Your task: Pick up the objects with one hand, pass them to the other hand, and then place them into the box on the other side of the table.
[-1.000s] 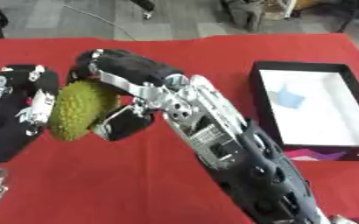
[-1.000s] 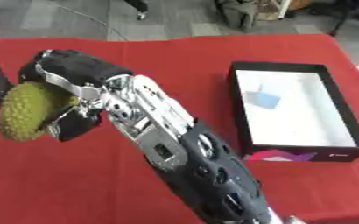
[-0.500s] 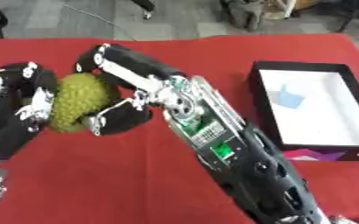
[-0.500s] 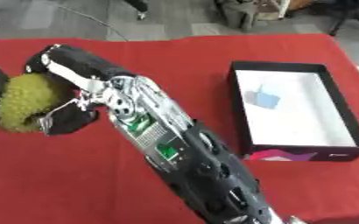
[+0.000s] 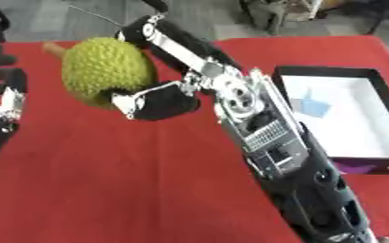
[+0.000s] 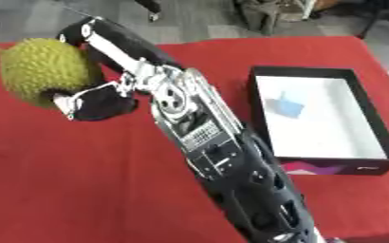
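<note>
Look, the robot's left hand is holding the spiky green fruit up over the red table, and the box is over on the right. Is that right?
Not quite. The right hand holds the spiky green fruit, as the left eye view shows; the left hand is off it. The box is on the right of the red table.

Bright, even overhead light; soft blur throughout; faint shadows on the red table [image 5: 106, 180]

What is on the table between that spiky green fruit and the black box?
Only the right robot hand and its arm lie between the spiky green fruit and the black box; the rest is bare red tablecloth, clearest in the left eye view.
</note>
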`<state>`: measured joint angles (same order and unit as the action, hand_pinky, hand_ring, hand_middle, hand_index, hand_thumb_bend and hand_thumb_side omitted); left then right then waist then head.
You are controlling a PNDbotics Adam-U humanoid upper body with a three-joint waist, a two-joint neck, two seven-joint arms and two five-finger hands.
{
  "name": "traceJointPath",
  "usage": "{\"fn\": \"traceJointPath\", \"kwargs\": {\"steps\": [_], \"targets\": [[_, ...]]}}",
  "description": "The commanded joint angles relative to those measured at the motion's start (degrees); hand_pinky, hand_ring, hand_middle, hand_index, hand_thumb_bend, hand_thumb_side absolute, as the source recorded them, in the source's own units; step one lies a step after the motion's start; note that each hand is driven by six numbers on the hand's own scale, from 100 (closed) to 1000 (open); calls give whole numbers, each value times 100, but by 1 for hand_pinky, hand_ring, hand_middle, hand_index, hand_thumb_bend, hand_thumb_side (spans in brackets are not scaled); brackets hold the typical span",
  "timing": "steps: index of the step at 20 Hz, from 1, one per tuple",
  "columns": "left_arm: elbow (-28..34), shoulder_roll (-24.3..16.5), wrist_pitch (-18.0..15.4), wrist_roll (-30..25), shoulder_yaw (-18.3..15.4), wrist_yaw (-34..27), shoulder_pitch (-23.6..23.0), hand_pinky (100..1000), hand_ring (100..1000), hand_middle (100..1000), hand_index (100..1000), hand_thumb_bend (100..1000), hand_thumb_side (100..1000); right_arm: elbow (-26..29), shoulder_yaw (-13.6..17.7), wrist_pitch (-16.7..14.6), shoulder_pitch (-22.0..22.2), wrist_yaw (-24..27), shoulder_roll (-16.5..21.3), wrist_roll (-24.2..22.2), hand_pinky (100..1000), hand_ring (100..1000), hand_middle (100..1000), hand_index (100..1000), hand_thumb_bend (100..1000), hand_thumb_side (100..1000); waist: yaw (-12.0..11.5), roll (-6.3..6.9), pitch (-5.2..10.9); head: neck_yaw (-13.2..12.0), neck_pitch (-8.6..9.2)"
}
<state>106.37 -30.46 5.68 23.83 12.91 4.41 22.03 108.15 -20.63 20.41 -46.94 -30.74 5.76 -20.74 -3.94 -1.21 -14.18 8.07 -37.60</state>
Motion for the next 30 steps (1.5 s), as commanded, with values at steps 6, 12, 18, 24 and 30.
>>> {"fn": "traceJointPath", "kwargs": {"steps": [6, 12, 18, 24, 30], "targets": [[-4, -448, 220, 389, -447, 131, -87, 707, 732, 716, 842, 145, 847, 318, 641, 318, 175, 238, 745, 545, 894, 919, 527, 570, 100, 143, 51, 29, 125, 13, 71], [28, -627, 331, 459, -647, 135, -253, 699, 712, 707, 839, 100, 791, 44, 1416, 668, 560, 113, 1520, 1337, 892, 925, 535, 582, 100, 163, 86, 22, 119, 221, 143], [64, -659, 334, 515, -769, 151, -322, 692, 702, 704, 836, 100, 724, -510, 2068, 997, 966, 28, 2038, 1930, 891, 946, 543, 595, 100, 182, 105, 27, 110, 460, 179], [115, -664, 330, 580, -821, 175, -328, 692, 703, 704, 834, 100, 705, -1001, 2406, 1143, 1257, -127, 2399, 2122, 880, 944, 546, 599, 100, 149, 107, 36, 98, 741, 208], [129, -671, 340, 609, -841, 197, -316, 693, 704, 703, 834, 100, 703, -1371, 2571, 1205, 1651, -501, 2733, 2101, 860, 938, 557, 613, 100, 100, 115, 29, 87, 807, 232]]}}
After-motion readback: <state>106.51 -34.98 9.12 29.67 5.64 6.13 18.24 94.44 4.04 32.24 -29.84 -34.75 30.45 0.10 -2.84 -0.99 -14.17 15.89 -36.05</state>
